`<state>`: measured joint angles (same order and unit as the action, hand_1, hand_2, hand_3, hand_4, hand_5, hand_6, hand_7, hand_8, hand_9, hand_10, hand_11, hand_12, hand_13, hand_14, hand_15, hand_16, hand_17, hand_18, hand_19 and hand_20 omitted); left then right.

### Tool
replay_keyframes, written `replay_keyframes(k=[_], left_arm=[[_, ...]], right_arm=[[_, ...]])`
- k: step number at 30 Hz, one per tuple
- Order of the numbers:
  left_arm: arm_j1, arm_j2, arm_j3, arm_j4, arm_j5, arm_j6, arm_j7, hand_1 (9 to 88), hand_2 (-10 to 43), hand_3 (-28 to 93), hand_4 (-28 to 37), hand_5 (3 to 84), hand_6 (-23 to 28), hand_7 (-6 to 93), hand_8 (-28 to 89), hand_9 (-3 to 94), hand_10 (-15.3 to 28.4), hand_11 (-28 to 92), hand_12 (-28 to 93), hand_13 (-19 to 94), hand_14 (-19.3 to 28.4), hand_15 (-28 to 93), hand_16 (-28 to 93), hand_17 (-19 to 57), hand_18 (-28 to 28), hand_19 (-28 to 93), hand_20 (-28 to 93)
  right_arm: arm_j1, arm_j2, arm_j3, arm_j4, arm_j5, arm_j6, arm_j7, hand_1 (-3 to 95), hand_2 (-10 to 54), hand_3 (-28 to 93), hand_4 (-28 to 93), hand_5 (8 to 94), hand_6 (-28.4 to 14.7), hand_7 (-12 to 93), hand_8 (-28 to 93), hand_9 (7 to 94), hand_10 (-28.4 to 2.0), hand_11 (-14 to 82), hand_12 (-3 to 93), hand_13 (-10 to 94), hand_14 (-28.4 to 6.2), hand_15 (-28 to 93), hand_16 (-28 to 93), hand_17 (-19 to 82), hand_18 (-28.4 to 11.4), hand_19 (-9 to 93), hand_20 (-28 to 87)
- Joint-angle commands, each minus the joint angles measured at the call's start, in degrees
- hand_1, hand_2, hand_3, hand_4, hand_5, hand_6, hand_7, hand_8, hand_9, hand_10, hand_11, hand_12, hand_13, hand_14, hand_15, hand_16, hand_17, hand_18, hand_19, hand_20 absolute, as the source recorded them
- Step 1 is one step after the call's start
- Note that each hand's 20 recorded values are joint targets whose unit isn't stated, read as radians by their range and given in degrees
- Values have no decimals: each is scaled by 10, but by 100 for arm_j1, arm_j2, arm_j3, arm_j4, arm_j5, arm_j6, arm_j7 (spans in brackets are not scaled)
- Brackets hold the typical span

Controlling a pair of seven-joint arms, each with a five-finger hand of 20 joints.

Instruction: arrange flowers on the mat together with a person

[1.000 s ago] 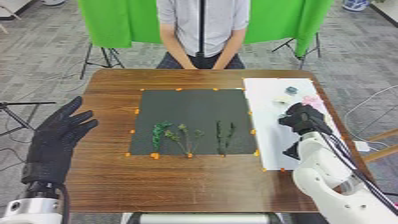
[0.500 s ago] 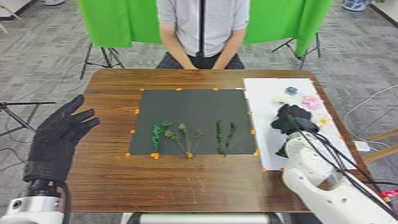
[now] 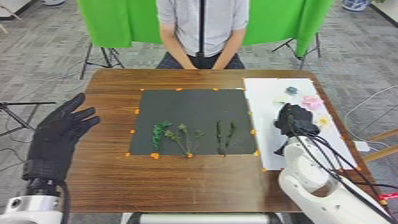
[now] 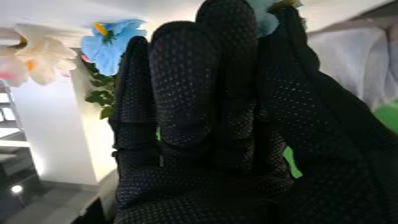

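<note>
Head view, mat: the oblong dark grey mat point(image 3: 189, 110) lies mid-frame on the brown wooden desk point(image 3: 178, 185). Along its lower part lie a curly green leafy sprig point(image 3: 157, 136), a thin branching sprig point(image 3: 184, 142) and two narrow dark green sprigs point(image 3: 226, 136).
Head view, sheet: the long white sheet point(image 3: 271, 87), right of centre, carries a pink flower point(image 3: 312, 102), a small blue-grey flower point(image 3: 291, 90), a pale cream flower point(image 3: 279, 100) and a yellow flower point(image 3: 323, 121).
Head view, right robot hand: the black-gloved right robot hand point(image 3: 298, 120) is over the sheet, its tips close to the cream flower.
Head view, left robot hand: the black-gloved left robot hand point(image 3: 62, 122) is at the left of the frame, relaxed and released.
Right wrist view, grasp: the right robot hand has curled fingers, closed; whether they touch a bloom I cannot tell.
Right wrist view, blooms: a light blue cloth flower point(image 4: 108, 44) and a peach-white cloth flower point(image 4: 40, 56) show beside the fingers, a pale teal petal cluster point(image 4: 266, 21) near the thumb.
Right wrist view, step: picking one flower seems next; best bring thumb and fingers round its stem, spare the petals, and lift clear of neighbours.
</note>
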<state>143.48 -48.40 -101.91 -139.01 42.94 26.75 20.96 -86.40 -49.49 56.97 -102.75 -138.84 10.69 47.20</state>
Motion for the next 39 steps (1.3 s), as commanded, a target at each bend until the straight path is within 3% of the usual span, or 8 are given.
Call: replay_keyframes(k=[1,5,13,20,29,33,37,39], left_arm=[[-6,126,-83,-125,62,-35,120,203,75,774,-283,346,72,140,-105,325,195,265,89,220,263,549,-119,-110,208,480,87],[-38,198,-206,-152,99,-71,97,202,72,773,-283,344,70,141,-104,324,194,265,89,220,264,549,-119,-111,208,480,87],[-578,238,-145,-12,137,-100,44,205,68,773,-283,341,69,143,-105,323,192,263,90,223,265,550,-118,-108,210,484,89],[-1176,388,109,128,205,-200,-159,206,66,774,-283,341,69,143,-106,325,195,265,90,226,265,552,-118,-105,211,488,92],[-1384,387,222,187,224,-236,-152,206,67,775,-283,342,69,143,-106,327,194,267,91,227,265,554,-119,-103,212,491,93],[-1504,343,298,231,257,-338,-189,207,68,775,-283,343,70,145,-107,327,196,268,90,228,265,555,-119,-103,212,491,93],[-1414,387,275,229,197,-285,-95,207,69,775,-283,343,70,145,-107,328,196,268,90,227,265,554,-120,-104,212,490,92],[-1419,362,280,239,195,-305,-117,208,69,776,-283,343,70,145,-107,327,195,268,90,227,265,554,-120,-104,212,490,92]], right_arm=[[1123,-539,-1066,-590,320,378,-685,590,-95,636,-282,818,33,223,10,903,-51,200,377,798,-32,600,196,341,-147,811,86],[1756,-1181,-1692,-422,514,204,-1137,589,-95,640,-283,820,33,220,13,903,-51,207,375,797,-33,606,193,342,-147,812,85],[2432,-2340,-2422,276,587,-216,-1983,587,-95,644,-283,823,32,218,16,902,-50,213,374,797,-33,609,190,341,-146,814,83],[3024,-2445,-3418,546,899,-199,-2010,584,-95,648,-283,821,33,216,17,902,-52,217,372,795,-33,614,190,339,-145,816,82],[3417,-2483,-4089,893,922,-410,-1914,579,-95,647,-283,820,39,216,12,897,-54,233,365,794,-34,617,190,334,-144,814,82],[3517,-2512,-4187,1044,1056,-546,-1752,577,-95,642,-283,816,43,214,8,895,-56,242,360,793,-34,618,191,332,-145,814,82],[3445,-2521,-4150,1090,884,-714,-1808,575,-95,639,-283,810,47,209,2,891,-56,250,356,791,-35,620,192,329,-146,814,83],[3439,-2529,-4149,1114,859,-772,-1760,561,-95,636,-283,797,47,203,-5,880,-59,269,341,785,-37,624,192,324,-147,812,83]])
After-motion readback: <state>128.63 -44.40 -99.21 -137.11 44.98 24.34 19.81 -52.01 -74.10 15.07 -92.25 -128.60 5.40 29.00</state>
